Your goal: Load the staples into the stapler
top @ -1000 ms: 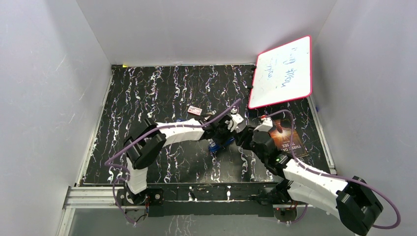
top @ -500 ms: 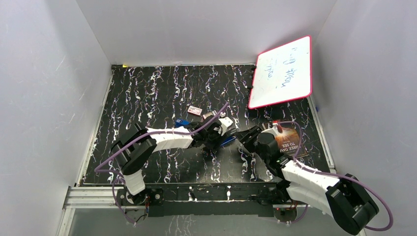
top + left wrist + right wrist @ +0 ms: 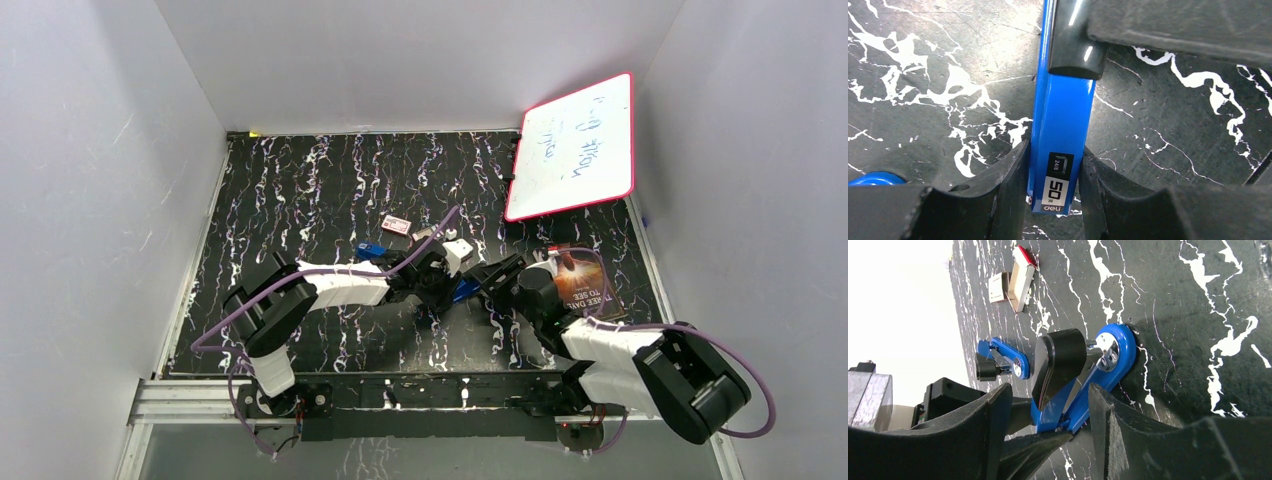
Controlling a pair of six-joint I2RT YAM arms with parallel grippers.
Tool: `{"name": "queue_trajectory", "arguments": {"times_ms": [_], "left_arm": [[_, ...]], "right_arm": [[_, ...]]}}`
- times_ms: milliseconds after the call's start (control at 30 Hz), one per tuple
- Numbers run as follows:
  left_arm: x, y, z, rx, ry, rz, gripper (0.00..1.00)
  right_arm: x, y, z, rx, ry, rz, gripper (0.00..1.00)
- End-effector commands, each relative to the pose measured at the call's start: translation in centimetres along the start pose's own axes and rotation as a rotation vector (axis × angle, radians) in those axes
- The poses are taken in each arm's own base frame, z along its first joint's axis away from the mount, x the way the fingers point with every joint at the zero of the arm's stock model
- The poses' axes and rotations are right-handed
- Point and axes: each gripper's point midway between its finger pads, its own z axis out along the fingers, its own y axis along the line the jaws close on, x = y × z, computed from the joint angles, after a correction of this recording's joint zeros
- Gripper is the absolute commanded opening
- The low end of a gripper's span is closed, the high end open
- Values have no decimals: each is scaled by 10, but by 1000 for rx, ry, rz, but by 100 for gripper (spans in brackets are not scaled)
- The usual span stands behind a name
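The blue stapler [image 3: 1063,115] lies near the middle of the black marbled table [image 3: 300,180], between the two arms. The left gripper [image 3: 1054,170] is clamped on its narrow blue body, one finger pressed against each side just above the "deli" label. The right gripper [image 3: 1048,390] stands wide apart around the stapler's other end, near the round hinge [image 3: 1113,347]. A gap shows on at least one side, so it grips nothing. A glossy black cap [image 3: 1058,357] sits over the stapler's blue frame.

Farther back lies the small red-and-white box [image 3: 1023,272]. Touching it is a pale square block [image 3: 997,287], possibly the staples, though it is too small to be sure. A second blue piece with a black end [image 3: 998,357] rests apart from both grippers. A book [image 3: 585,285] lies at the right, and a whiteboard [image 3: 575,150] leans on the wall behind it.
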Motion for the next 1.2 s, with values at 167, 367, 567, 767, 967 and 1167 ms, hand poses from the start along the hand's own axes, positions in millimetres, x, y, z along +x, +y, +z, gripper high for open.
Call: {"name": "queue_trajectory", "arguments": {"times_ms": [167,367,567,767,967,1167], "left_arm": [[-11,-39,-18,188,-37,-36,14],[-11,-44,-16,212,-36,-59,12],[-18,-56,-14,272,-34,-96,12],[-16,-55,-7,267,2,-109,12],[-15,-53,-7,256,7,-93,12],[-14,-48,-7,233,14,-75,13]], "right_arm": [[-7,10,5,-58,-21,44,64],[-6,4,7,-39,-22,61,62],[-4,-1,10,-26,-8,67,63],[-1,-3,10,-18,5,73,50],[-1,-6,10,-9,7,53,23],[-3,-10,8,1,-3,32,13]]}}
